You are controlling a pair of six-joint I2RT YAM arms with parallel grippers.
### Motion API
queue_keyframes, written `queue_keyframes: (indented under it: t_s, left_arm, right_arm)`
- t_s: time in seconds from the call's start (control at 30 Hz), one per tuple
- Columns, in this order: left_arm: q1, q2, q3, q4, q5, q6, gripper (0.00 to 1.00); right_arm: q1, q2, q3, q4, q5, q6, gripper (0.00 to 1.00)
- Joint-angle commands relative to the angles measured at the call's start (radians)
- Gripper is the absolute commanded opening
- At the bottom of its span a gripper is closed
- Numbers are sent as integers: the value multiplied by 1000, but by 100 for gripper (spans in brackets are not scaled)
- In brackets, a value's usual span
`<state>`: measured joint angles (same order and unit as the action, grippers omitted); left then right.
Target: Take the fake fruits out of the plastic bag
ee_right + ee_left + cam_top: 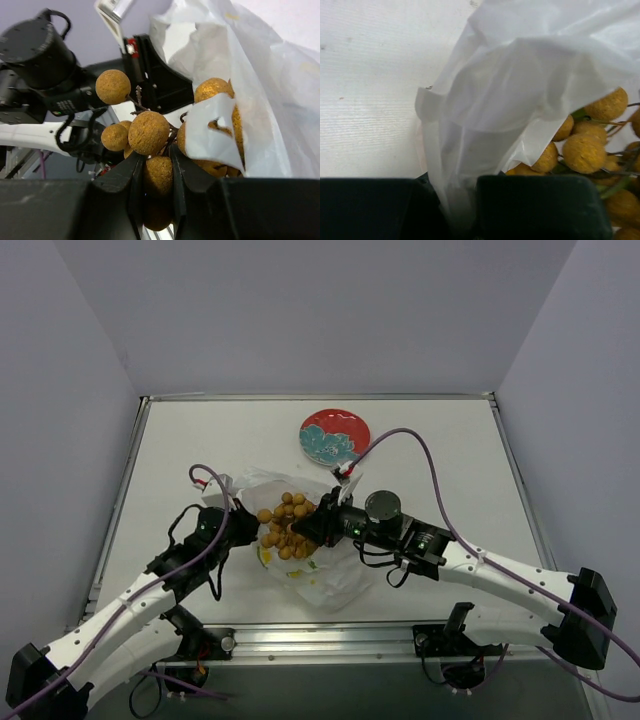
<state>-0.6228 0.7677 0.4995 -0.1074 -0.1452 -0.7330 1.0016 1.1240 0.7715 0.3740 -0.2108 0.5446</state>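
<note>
The crinkled translucent white plastic bag point(318, 570) lies at the table's near middle. The bunch of tan-brown balls point(287, 524) sticks out of its opening. My right gripper point(313, 528) is shut on balls of the bunch point(157, 175), seen between its fingers in the right wrist view, with bag film point(260, 100) to the right. My left gripper point(243, 520) is shut on a fold of the bag point(485, 110) at the bunch's left side; balls point(585, 150) show beside it. The mango-like fruit and the small orange fruit are hidden.
A red plate with a teal pattern point(335, 435) sits behind the bag, toward the back of the white table point(180, 450). Grey walls surround the table. Purple cables arc over both arms.
</note>
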Motion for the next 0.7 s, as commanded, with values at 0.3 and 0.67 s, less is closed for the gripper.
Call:
queue_keyframes:
  t_s: [0.3, 0.67]
  left_arm:
    - [-6, -133, 148, -181, -185, 44, 2]
    - [-11, -154, 44, -144, -143, 0, 2]
  right_arm:
    - [-9, -57, 8, 354, -61, 23, 0]
    - [-26, 60, 141, 614, 63, 93, 0]
